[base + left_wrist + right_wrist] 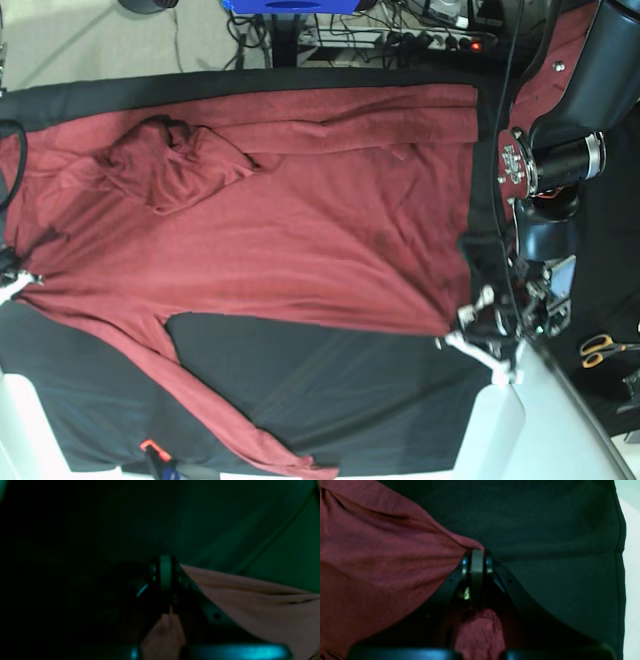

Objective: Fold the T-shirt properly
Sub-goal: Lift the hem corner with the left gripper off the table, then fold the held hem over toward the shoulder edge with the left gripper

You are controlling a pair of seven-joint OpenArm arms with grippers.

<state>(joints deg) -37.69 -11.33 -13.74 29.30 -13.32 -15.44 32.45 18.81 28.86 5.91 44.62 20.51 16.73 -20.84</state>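
Left gripper and right gripper jaws clamp T-shirt edges, arms low.

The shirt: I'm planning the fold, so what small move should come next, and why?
Probably lift both pinched edges slightly and carry them across. The left gripper and right gripper are each shut on the shirt, which lies spread flat on the black cloth.

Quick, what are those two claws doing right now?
Left gripper: shut on the T-shirt.
Right gripper: shut on the T-shirt too.
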